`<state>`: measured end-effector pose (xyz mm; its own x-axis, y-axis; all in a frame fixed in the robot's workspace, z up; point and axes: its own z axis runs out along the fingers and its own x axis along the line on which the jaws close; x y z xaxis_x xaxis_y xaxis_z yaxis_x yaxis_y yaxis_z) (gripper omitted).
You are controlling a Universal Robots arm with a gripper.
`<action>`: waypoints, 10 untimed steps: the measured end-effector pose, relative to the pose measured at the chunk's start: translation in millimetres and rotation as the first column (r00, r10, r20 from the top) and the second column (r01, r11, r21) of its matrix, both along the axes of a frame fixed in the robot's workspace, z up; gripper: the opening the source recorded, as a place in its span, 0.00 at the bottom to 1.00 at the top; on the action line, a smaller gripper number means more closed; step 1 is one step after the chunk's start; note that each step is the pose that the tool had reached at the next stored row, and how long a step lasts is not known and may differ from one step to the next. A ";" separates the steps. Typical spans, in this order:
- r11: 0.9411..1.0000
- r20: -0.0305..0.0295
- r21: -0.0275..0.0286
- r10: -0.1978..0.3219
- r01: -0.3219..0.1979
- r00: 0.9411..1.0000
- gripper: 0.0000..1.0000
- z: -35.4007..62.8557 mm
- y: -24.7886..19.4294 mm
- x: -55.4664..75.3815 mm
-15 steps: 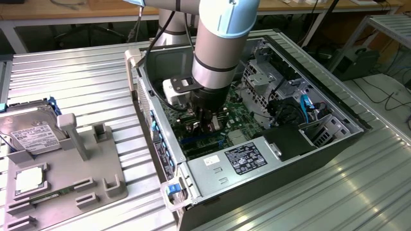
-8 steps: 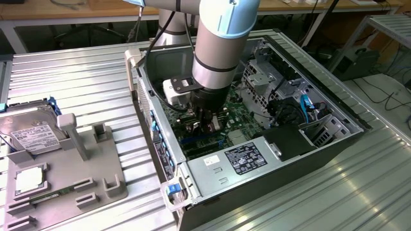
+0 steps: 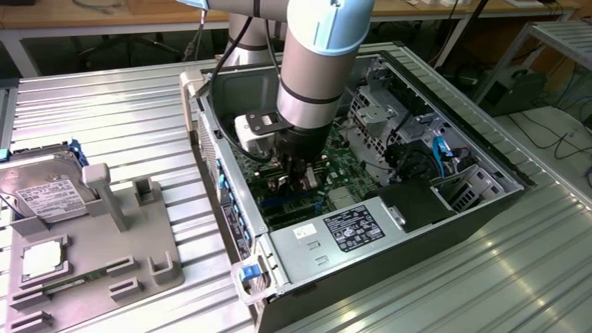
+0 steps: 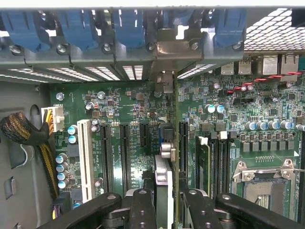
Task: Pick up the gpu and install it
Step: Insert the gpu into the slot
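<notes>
On my remote feed, a ribbed metal table (image 3: 518, 277) holds an open black computer case (image 3: 481, 215) lying on its side. The grey and pale blue robot arm (image 3: 319, 62) reaches straight down into it. On the exterior view's left sits a grey tray (image 3: 138, 257) carrying a hard drive (image 3: 41, 191) with a white label; its print is too small for me to read. Inside the case, the silver power supply (image 3: 306, 260) bears a black sticker (image 3: 356, 229), also unreadable. Over the green circuit board (image 4: 119, 100), the gripper (image 4: 164, 202) is clamped on the graphics card (image 4: 162, 179), which stands on edge between black slots, its metal end toward a row of blue latches (image 4: 126, 24).
</notes>
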<state>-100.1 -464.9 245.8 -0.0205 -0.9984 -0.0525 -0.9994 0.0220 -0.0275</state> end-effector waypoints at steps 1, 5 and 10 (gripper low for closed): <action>1.000 0.000 0.000 0.002 -0.002 1.000 0.28 0.0 0.0 0.0; 1.000 0.000 -0.002 0.005 -0.005 1.000 0.28 0.0 0.0 0.0; 1.000 0.000 -0.003 0.016 -0.016 1.000 0.28 0.0 0.0 0.0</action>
<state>-100.1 -464.9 245.8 -0.0049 -0.9988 -0.0496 -0.9996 0.0063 -0.0275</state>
